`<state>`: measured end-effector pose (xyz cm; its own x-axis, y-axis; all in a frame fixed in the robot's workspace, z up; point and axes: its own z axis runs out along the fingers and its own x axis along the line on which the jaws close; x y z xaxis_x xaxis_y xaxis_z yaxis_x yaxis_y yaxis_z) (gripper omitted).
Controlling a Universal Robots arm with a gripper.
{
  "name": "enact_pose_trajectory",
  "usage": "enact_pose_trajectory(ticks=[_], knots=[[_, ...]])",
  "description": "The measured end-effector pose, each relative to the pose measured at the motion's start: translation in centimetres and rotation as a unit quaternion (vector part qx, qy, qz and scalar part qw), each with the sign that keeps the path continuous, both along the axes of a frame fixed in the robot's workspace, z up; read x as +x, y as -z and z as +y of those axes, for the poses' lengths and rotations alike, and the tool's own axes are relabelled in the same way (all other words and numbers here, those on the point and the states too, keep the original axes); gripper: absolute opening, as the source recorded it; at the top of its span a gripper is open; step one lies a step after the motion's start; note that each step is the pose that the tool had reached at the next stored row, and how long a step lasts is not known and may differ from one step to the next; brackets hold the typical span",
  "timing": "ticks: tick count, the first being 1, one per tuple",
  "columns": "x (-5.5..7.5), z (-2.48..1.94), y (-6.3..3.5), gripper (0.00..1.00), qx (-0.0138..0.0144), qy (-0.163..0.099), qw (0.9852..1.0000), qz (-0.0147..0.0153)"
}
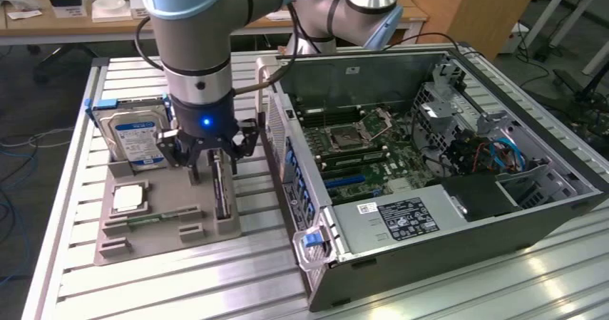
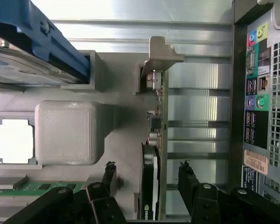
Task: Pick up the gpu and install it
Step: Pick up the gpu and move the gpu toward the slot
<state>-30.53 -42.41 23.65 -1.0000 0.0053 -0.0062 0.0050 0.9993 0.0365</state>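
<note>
Hand (image 1: 214,164) of the arm hung low over a grey tray (image 1: 164,243) in the left-centre of the exterior view, fingers spread wide and holding nothing. In the wrist view the hand (image 2: 147,169) straddled the graphics card (image 2: 157,116): one dark finger (image 2: 109,171) stood on each side of the card, and a gap showed between each finger and the card, so no contact was made.

The graphics card (image 1: 224,192) stood on its long edge in a slot along the tray's side nearest the computer case (image 1: 457,263), directly below the hand. Its green board, a black round part and a silver metal end showed edge-on in the wrist view.

Other parts shared the tray. A hard drive (image 1: 138,138) with a blue-and-white label stood upright at the tray's far end, toward the exterior view's upper left, held in a blue bracket; in the wrist view the hard drive (image 2: 23,60) lay well to one side of the card. A square processor (image 1: 128,199) (image 2: 14,140) lay flat in the tray, and a narrow green memory stick (image 1: 157,219) (image 2: 32,186) lay just beside it.

The computer case lay open on the exterior view's right, its motherboard exposed, and its rear port panel (image 2: 259,93) faced the tray. Tray and case both rested on a ribbed metal table (image 1: 171,291).
</note>
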Motion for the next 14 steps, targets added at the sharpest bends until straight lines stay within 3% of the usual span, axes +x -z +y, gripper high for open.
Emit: enact_pose_trajectory(ticks=[14], knots=[[0.0,-0.06,2.54,0.65,-0.0018,0.017,0.9998,-0.0001]])
